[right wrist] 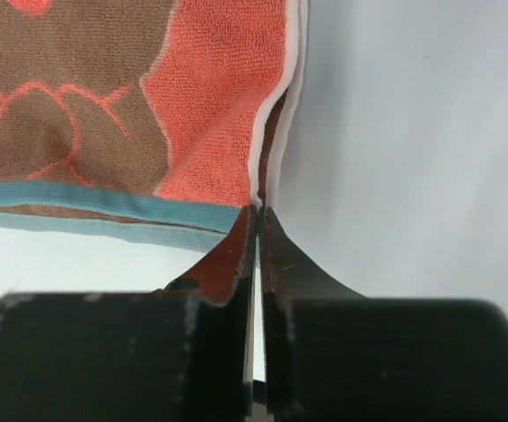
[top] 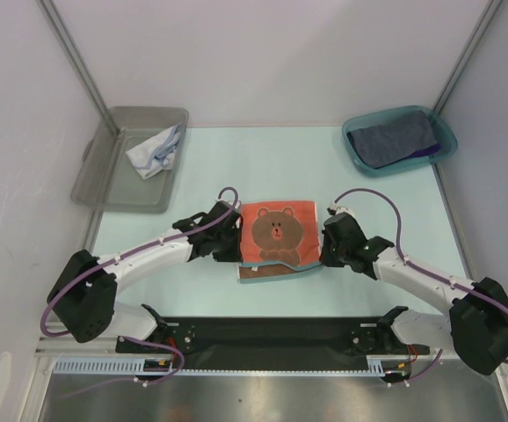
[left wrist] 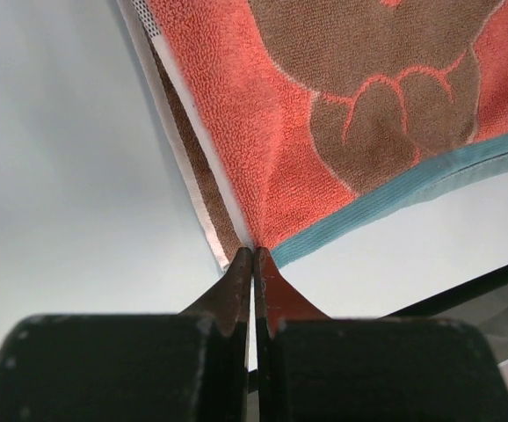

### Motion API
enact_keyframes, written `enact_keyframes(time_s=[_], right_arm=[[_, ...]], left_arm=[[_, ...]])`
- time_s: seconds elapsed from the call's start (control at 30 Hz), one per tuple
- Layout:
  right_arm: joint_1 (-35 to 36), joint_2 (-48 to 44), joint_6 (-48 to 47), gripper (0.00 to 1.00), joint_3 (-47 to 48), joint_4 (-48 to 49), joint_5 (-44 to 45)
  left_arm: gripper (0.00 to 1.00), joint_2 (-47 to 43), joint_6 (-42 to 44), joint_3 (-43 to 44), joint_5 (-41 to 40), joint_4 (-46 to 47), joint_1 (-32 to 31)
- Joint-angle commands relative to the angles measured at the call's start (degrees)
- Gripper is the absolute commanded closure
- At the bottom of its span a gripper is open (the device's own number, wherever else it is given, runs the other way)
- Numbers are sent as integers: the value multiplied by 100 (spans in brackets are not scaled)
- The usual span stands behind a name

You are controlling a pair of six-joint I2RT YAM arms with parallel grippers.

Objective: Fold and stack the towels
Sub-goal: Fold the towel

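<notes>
Left gripper (left wrist: pixel 252 257) and right gripper (right wrist: pixel 258 215) pinch the orange towel's (top: pixel 276 230) corners. Grey bin (top: pixel 96 180): pale towel (top: pixel 156 151). Teal bin (top: pixel 351 141): grey-blue towel (top: pixel 396 139).

At table (top: pixel 236 167) centre, bear towel (top: pixel 277 230); in far-left bin (top: pixel 105 189), crumpled towel (top: pixel 155 151); in far-right bin (top: pixel 447 141), folded towels (top: pixel 395 139).

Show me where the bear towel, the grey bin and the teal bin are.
bear towel (top: pixel 277 230), top external view, on the bear's brown face.
grey bin (top: pixel 113 189), top external view, on its bare floor, left part.
teal bin (top: pixel 349 141), top external view, on its left rim.
</notes>
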Motion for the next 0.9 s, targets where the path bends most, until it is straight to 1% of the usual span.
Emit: enact_keyframes(time_s=[0.0,0.2,0.33,0.4,0.47,0.57,0.63,0.8,0.87], right_arm=[[20,21,-94,100,24,253,-48],[29,92,-77,100,6,306,-66],[29,22,-278,100,321,70,136],[20,-58,-340,90,427,-106,189],[20,-198,-402,100,463,-133,163],[20,-225,-375,100,533,-221,119],[38,-251,-375,100,630,-352,32],[-15,-804,-349,100,665,-168,-310],[-215,-962,-262,100,709,-203,-521]], left_arm=[[100,-41,-139,121,44,111,-56],[100,3,-148,59,79,199,-56],[100,-14,-113,208,-70,-28,-56],[100,-49,-87,340,-149,-196,-56],[100,-67,-78,393,-150,-231,-56],[100,-119,-113,402,-150,-275,-56],[100,-155,-121,524,-369,-406,-56],[100,-427,-78,779,-624,-820,-30],[100,-471,-78,893,-572,-907,5]])
